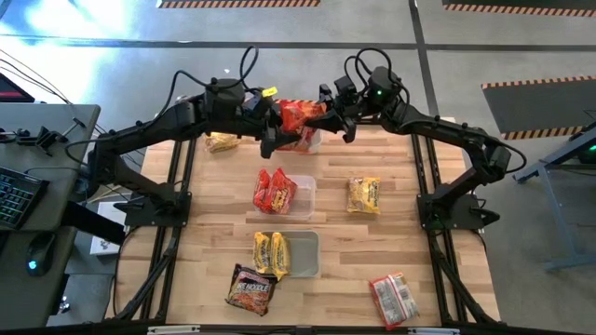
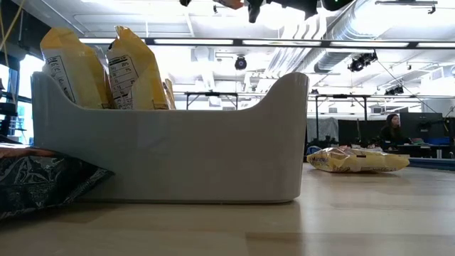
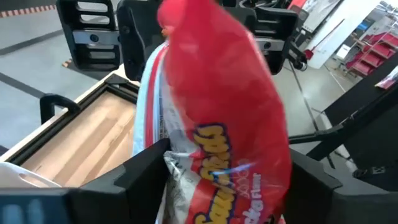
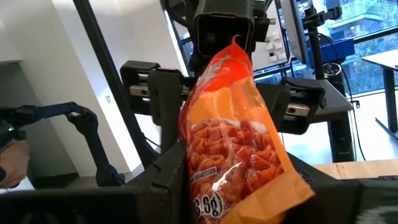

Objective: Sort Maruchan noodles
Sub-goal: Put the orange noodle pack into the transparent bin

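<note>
Both grippers meet above the table's far middle with a red noodle packet (image 1: 300,113) between them, lifted off the table. My left gripper (image 1: 272,126) comes from the left and is closing on a red packet (image 3: 217,93). My right gripper (image 1: 337,113) comes from the right and is shut on a red-orange packet (image 4: 233,130). Whether both are at the same packet, I cannot tell. Under them stands a clear tub (image 1: 309,141) with something red in it. Other packets lie on the table or stand in tubs. My left gripper has the red packet between its two fingers (image 3: 134,174) at its near end (image 3: 211,168). The packet's length runs away from the fingers, clear of the table. My right gripper pinches the red-orange packet between its two fingers (image 4: 168,168) at its lower part (image 4: 230,186). The packet's sealed far edge (image 4: 235,43) points toward the other arm, and nothing supports it from below.
A middle tub (image 1: 305,197) holds red packets (image 1: 273,190); a near tub (image 1: 305,253) holds yellow ones (image 1: 271,253). Loose packets: yellow (image 1: 363,195), yellow at the far left (image 1: 222,141), dark (image 1: 250,289), red-and-white (image 1: 393,300). A person sits far behind (image 2: 391,131).
</note>
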You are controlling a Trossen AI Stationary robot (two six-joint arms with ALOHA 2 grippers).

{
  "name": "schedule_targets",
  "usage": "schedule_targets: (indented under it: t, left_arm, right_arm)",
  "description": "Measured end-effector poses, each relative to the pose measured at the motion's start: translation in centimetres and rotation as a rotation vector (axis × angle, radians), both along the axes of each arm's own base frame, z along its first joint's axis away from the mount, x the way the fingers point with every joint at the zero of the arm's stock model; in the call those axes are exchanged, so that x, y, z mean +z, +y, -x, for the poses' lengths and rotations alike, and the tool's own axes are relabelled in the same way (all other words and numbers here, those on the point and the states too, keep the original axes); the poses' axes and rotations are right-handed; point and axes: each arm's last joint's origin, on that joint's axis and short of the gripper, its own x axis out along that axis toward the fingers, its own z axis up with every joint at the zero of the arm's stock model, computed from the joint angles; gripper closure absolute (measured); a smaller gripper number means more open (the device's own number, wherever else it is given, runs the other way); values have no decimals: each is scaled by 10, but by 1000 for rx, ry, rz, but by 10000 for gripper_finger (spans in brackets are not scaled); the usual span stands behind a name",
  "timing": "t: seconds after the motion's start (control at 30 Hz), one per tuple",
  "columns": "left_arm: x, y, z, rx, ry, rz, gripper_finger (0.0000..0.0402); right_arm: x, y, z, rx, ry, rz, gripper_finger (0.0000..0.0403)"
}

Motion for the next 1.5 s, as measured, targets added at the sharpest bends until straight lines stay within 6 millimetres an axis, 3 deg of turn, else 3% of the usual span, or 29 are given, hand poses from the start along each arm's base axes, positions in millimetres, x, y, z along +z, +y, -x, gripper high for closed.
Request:
schedule_targets:
  t: [0.27, 0.5, 0.67, 0.87, 1.13, 1.33, 1.5]
  left_arm:
    - [2, 6, 7, 26, 1, 0, 269]
    - [4, 7, 9, 33, -8, 17, 344]
    - [3, 7, 10, 76, -8, 113, 354]
    - [-6, -1, 12, 140, 89, 206, 355]
    - [-23, -21, 6, 255, 228, 323, 355]
    - [-55, -35, -15, 323, 402, 396, 355]
    - [-86, -45, -43, 377, 502, 467, 355]
  right_arm:
    - [0, 0, 0, -9, -2, -1, 272]
    - [0, -2, 1, -25, -2, -1, 237]
    - [5, -13, 12, -49, 0, -12, 214]
    - [16, -34, 56, -100, 67, -6, 218]
    - [-2, -40, 117, -340, 387, 82, 308]
    - [-17, -40, 133, -365, 541, 103, 395]
    - [-18, -40, 134, -364, 550, 112, 384]
